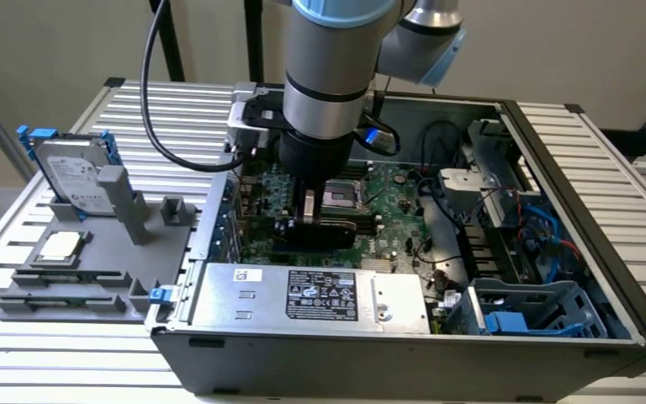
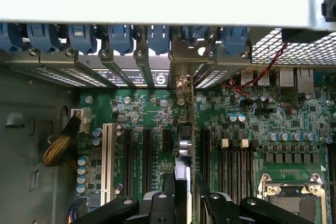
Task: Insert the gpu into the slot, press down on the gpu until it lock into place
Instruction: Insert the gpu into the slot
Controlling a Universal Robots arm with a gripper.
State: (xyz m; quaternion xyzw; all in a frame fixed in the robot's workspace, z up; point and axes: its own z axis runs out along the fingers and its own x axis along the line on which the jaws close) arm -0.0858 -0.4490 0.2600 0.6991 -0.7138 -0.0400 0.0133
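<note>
Gripper (image 2: 186,192) clamps the gpu (image 1: 325,232), upright between its fingers over the motherboard (image 2: 252,114).

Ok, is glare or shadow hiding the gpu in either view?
Exterior view: the arm shades the gpu, which reads as a dark patch on the board; no glare there. Wrist view: the case rim is washed out white, but the gpu, edge-on in the gripper, is evenly lit.

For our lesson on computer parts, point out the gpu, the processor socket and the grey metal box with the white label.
gpu (image 1: 325,236): exterior view, on its dark face.
processor socket (image 2: 290,200): wrist view, on its centre.
grey metal box (image 1: 233,299): exterior view, on its bare top.
</note>
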